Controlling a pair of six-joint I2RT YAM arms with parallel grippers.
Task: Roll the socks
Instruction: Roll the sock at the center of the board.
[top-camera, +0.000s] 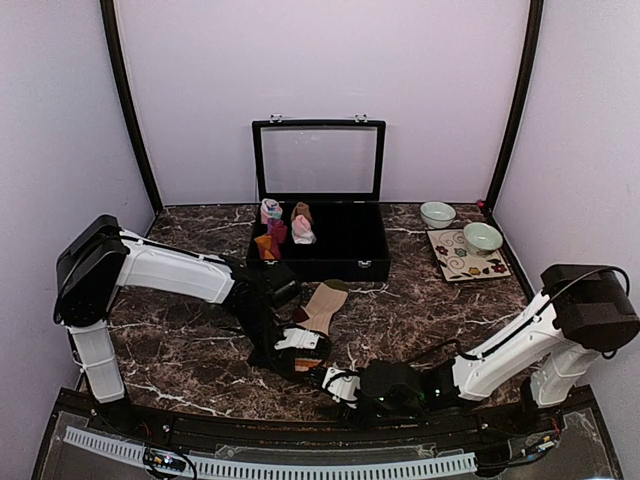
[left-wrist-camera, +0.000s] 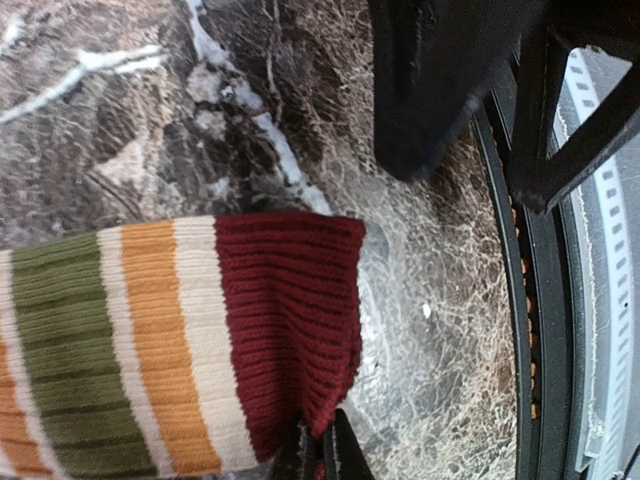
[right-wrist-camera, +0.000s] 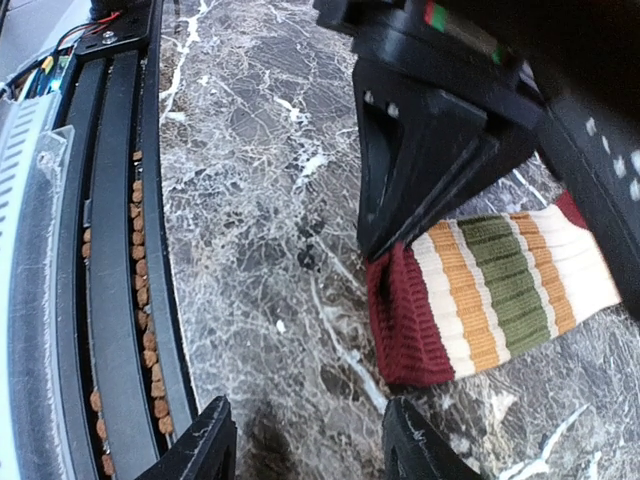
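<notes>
- Spanning the scene, the dark marble bench carries everything.
- A black case stands at the back with its glass lid upright, and small coloured bundles sit in its left part.
- The striped sock lies flat on the bench in front of the case, its tan foot toward the case and its maroon cuff toward the near edge.
- The left tool is pressed together, pinching the edge of that cuff.
- The right tool is spread and holds nothing, over bare bench just beside the cuff.
</notes>
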